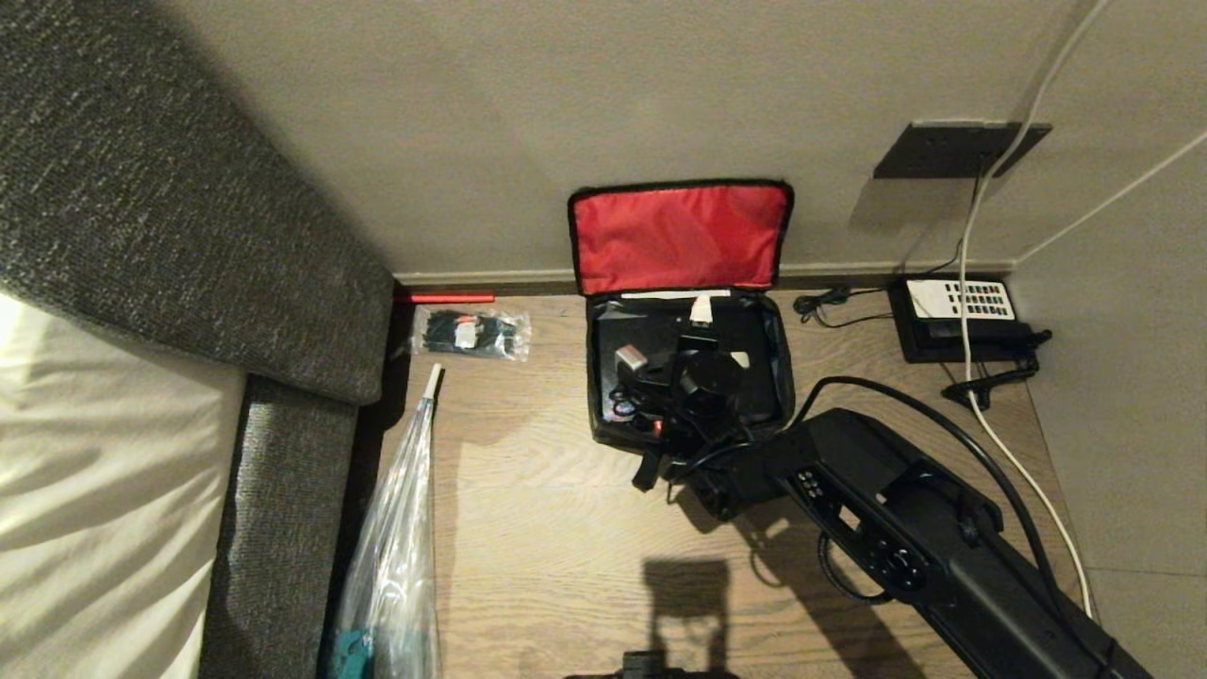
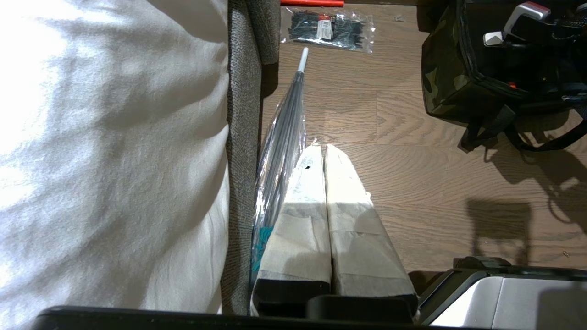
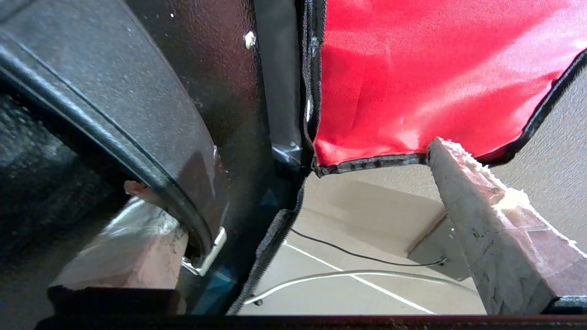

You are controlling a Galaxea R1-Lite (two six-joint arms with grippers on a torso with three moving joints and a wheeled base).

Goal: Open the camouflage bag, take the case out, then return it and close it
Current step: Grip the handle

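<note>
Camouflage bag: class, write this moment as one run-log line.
bag: lid open | case: inside bag | right hand: open, over case | left hand: shut, parked

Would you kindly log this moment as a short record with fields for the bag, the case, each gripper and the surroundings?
bag: camouflage bag on the wooden floor by the wall, red-lined lid standing open
case: black case inside the bag
right gripper: right gripper reaching down into the open bag, jaws wide apart
left gripper: left gripper low beside the sofa, jaws shut, holding nothing
nearby: telephone right of the bag; packet of cable ties to its left
</note>
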